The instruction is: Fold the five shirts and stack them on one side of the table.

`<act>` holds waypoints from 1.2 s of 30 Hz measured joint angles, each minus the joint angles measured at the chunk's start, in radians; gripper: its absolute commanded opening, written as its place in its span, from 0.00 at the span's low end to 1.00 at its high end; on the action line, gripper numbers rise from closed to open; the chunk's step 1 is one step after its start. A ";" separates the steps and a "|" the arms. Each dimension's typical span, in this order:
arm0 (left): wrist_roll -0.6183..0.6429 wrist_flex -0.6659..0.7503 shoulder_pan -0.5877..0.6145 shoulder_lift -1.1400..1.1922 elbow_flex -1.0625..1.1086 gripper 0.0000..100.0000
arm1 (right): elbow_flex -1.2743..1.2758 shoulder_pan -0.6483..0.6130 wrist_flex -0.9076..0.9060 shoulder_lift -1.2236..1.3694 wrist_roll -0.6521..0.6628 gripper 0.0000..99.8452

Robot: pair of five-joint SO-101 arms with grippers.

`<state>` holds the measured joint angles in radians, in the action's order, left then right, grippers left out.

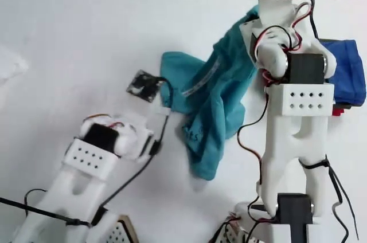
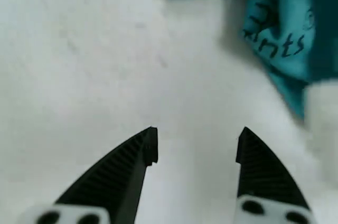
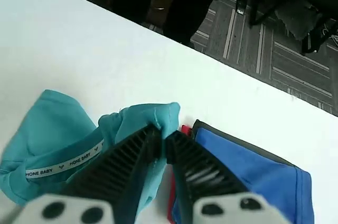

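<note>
A crumpled teal shirt [image 1: 209, 102] lies mid-table, one corner drawn up toward the right arm. My right gripper [image 3: 162, 135] is shut on that teal corner [image 3: 153, 115], held above the table near the far edge. Right beside it sits a stack of folded shirts with a blue one [image 1: 347, 71] on top and a red edge [image 1: 337, 111] beneath; the blue shirt [image 3: 248, 174] shows just past the pinched fabric. My left gripper [image 2: 196, 145] is open over bare table, a short way from the teal shirt's printed part [image 2: 285, 34].
The white table [image 1: 80, 36] has free room across its left half. Its far edge [image 3: 222, 65] runs close behind the right gripper, with dark floor beyond. Cables hang along both arms.
</note>
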<state>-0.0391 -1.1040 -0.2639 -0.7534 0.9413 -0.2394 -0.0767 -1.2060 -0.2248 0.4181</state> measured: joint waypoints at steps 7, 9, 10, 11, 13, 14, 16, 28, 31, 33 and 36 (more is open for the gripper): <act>0.075 0.077 -0.193 0.101 -0.011 0.26 | 0.000 0.000 0.034 0.025 0.000 0.02; 0.092 0.063 -0.235 0.169 -0.061 0.26 | 0.000 0.000 0.037 0.035 0.000 0.02; 0.095 0.055 -0.253 0.206 -0.098 0.26 | 0.000 0.000 0.037 0.040 0.000 0.02; 0.098 0.044 -0.270 0.242 -0.137 0.26 | 0.000 0.000 0.037 0.044 0.000 0.02; 0.101 0.026 -0.305 0.319 -0.226 0.26 | 0.000 0.000 0.037 0.048 0.000 0.02; 0.112 0.018 -0.318 0.359 -0.269 0.26 | 0.000 0.000 0.037 0.048 0.000 0.02; 0.153 0.000 -0.345 0.443 -0.348 0.26 | 0.000 0.000 0.037 0.048 0.000 0.02; 0.336 -0.161 -0.534 0.799 -0.663 0.26 | 0.000 0.092 0.037 0.051 0.000 0.02; 0.336 -0.161 -0.543 0.859 -0.671 0.26 | 0.000 0.092 0.037 0.051 0.000 0.02; 0.336 -0.161 -0.540 0.902 -0.671 0.26 | 0.000 0.092 0.037 0.051 0.000 0.02; 0.336 -0.163 -0.540 0.968 -0.674 0.25 | 0.000 0.092 0.037 0.051 0.000 0.02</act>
<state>0.2969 -1.2666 -0.8040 0.2148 0.2677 -0.2394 0.0153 -1.1692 -0.1741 0.4181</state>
